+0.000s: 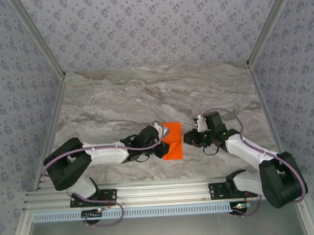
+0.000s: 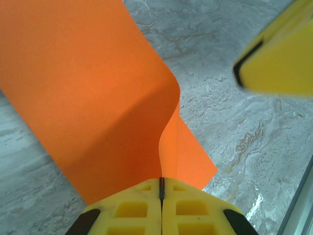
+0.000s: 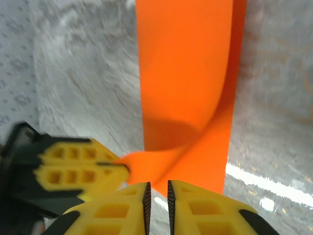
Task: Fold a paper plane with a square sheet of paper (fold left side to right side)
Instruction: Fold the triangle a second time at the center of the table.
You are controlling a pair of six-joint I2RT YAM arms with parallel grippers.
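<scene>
I have the left gripper (image 2: pixel 161 188) pinched fully shut on one edge of the sheet of paper (image 2: pixel 98 98). In its wrist view the thin edge runs straight into the seam between the yellow fingers. In the top view the sheet sits at centre frame between the two arms, part of it flat on the surface (image 1: pixel 145 97) and part lifted. The lifted flap bends over in a soft, uncreased roll, which I judge suits taking the left side across to the right for the fold.

The right gripper (image 3: pixel 157 197) sits just beside the sheet's right edge, at the bottom of its own view. Its fingers are nearly together with a slim dark gap, and I cannot tell whether the paper's corner is in that gap or just ahead of it. I judge it is placed there to pin or receive the edge so the two sides line up.

The paper is bright orange, matte, and thin enough to bow, shading darker under the curl. The fingers are yellow moulded blocks with cut-out pockets and black inner faces. The surface is grey and veined like marble, faintly glossy.
</scene>
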